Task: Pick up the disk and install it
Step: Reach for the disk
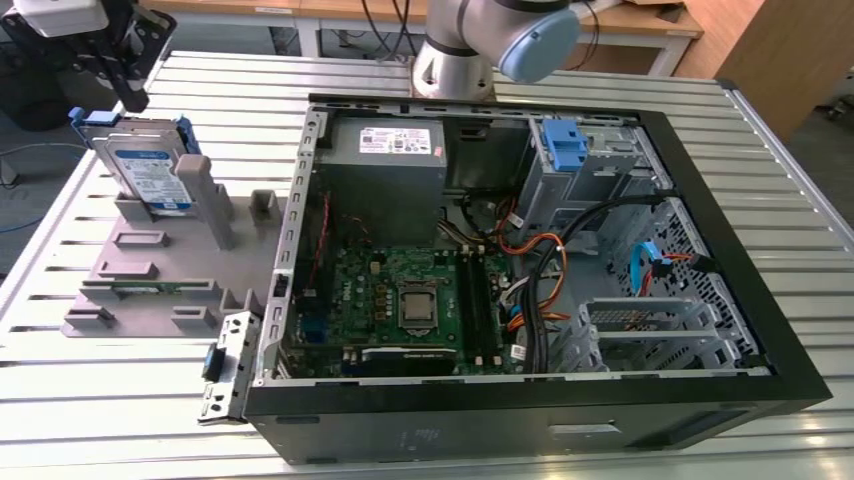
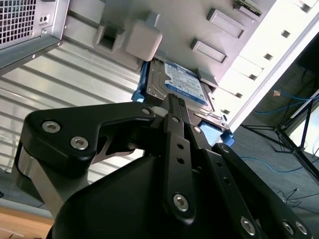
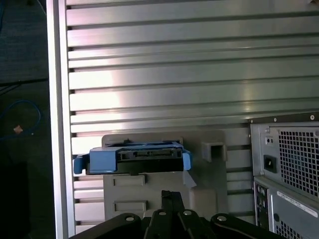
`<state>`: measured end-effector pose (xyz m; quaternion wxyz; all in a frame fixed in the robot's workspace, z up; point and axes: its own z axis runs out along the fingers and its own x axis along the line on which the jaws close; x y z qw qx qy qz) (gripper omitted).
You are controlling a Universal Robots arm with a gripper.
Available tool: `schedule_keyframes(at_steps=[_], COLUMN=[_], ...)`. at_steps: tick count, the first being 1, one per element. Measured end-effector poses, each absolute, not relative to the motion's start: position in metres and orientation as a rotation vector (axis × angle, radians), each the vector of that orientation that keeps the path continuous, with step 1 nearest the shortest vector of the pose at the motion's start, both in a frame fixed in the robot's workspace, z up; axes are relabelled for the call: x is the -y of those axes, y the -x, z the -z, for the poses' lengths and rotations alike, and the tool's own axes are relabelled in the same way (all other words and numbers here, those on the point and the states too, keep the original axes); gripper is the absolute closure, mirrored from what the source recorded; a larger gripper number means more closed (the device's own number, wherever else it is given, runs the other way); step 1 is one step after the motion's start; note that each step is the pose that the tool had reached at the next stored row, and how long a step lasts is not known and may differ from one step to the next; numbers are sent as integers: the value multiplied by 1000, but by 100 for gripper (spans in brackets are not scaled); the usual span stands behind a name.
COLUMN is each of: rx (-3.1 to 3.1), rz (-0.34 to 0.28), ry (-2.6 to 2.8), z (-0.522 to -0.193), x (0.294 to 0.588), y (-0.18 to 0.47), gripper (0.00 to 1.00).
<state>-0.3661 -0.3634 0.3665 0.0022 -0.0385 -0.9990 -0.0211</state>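
The disk (image 1: 144,170) stands on edge in the grey plastic stand (image 1: 154,275) at the exterior view's left, its white-and-blue label facing out and blue rails along its sides. My gripper (image 1: 134,98) hangs just above the disk's top edge, fingers together and holding nothing. In the second wrist view the gripper (image 2: 172,102) points at the disk (image 2: 182,84) from close by. In the first wrist view the disk (image 3: 144,154) shows edge-on, a short way beyond the gripper (image 3: 172,195).
An open computer case (image 1: 534,405) lies to the right of the stand, with a motherboard (image 1: 407,300), a grey power-supply box (image 1: 387,150), loose cables and a metal drive cage with a blue latch (image 1: 567,150). The slatted metal table (image 1: 120,400) ends close to the stand's left.
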Motion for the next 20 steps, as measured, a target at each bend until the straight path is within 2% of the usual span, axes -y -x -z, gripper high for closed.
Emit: schedule_keyframes(at_steps=[20], rx=[3134], rz=[66], ry=[121], z=[-352], x=[345], y=[385], gripper=[89])
